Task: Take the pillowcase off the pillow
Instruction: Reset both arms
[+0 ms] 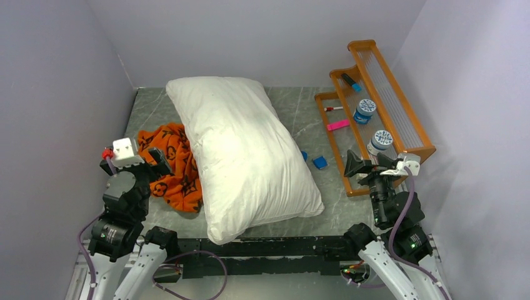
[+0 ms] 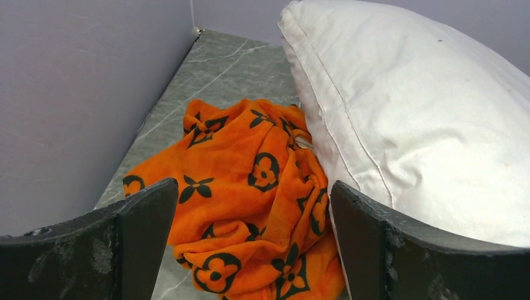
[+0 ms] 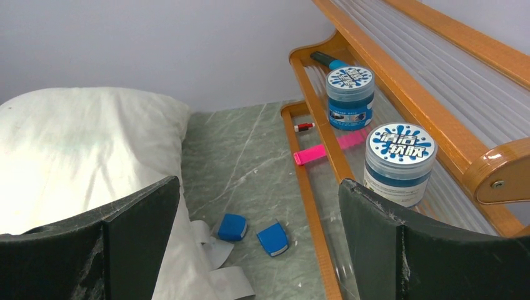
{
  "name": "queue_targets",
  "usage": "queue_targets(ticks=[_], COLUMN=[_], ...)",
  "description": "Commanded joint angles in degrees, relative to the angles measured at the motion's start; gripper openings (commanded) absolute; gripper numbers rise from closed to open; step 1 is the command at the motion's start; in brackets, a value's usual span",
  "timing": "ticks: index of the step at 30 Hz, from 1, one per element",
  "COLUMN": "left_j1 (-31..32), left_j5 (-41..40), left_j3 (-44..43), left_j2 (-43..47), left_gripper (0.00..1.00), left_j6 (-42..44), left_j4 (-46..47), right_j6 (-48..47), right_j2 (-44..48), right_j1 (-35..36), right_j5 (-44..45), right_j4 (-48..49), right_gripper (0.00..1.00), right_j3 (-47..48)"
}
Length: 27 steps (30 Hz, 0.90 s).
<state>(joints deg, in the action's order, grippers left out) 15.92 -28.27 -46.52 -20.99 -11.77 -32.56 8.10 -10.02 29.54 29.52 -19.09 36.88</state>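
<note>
The orange pillowcase [image 1: 172, 165] with dark flower motifs lies crumpled on the table, off the pillow and against its left side. The bare white pillow [image 1: 244, 150] lies diagonally across the middle of the table. My left gripper [image 1: 147, 164] hovers at the pillowcase's near-left edge, open, nothing between its fingers. In the left wrist view the pillowcase [image 2: 250, 187] fills the gap between the jaws, with the pillow [image 2: 425, 119] to its right. My right gripper [image 1: 362, 167] is open and empty near the rack, right of the pillow [image 3: 81, 150].
An orange rack [image 1: 381, 106] stands at the right, holding two blue-lidded jars [image 1: 365, 110] [image 1: 379, 140], a pink strip [image 1: 337, 125] and a marker [image 1: 351, 82]. Two small blue blocks [image 3: 232, 227] [image 3: 272, 238] lie on the table beside the pillow's white tags. Grey walls close in on three sides.
</note>
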Motion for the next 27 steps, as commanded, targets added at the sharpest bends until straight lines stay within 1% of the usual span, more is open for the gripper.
queue_targets(ticks=[1,11,20,27], left_j1=[0.16,0.16,0.25,0.25], left_j5=[0.38,0.29,2.83,3.13], left_j3=[1.29,0.40,0.51,0.89], left_j2=[0.96,1.39,0.70,0.21], left_gripper=[0.96,0.96,0.96,0.96], left_j6=[-1.61,-3.05,-2.36,-2.03], left_j4=[4.05,3.82,4.25,4.60], right_j6=[-0.37,0.10,-0.61,-0.59], right_j2=[1.13,2.38,2.42,3.51], right_j1=[-0.03,-0.10,-0.42,-0.95], right_j5=[0.16,0.87,-0.12,-0.64], right_j4=[2.40,3.22,4.46,4.66], right_gripper=[1.00,1.00,1.00,1.00], right_j3=[-0.51,-2.28,-3.50,-4.00])
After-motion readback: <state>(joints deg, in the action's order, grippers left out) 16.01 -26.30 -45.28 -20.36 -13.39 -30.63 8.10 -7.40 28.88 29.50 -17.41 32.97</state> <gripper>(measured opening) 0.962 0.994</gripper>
